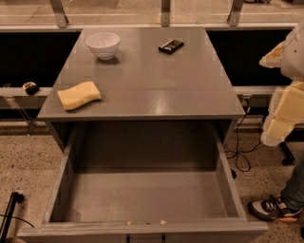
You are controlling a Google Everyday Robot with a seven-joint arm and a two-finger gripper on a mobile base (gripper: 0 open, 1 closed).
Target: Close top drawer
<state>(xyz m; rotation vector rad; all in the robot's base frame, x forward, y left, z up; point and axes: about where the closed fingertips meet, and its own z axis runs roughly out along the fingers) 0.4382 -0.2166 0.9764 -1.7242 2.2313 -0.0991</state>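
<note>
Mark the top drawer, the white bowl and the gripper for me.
top drawer [142, 197], camera view, bare floor of the open box.
white bowl [103, 51], camera view, outer wall facing the camera.
gripper [278, 123], camera view, pale yellow part at the right edge, right of the drawer.

You're in a lab-like test space: speckled floor [23, 156], loose cables [240, 159], metal railing posts [165, 12] behind the desk [156, 85]. Your end effector [274, 129] hangs at right.

Grey desk [156, 80] has three things on top: white bowl [102, 45] back left, yellow sponge [79, 95] near the front-left edge, small dark flat thing [171, 46] (can't tell what) at the back. The gripper [271, 135] hangs off to the desk's right.
</note>
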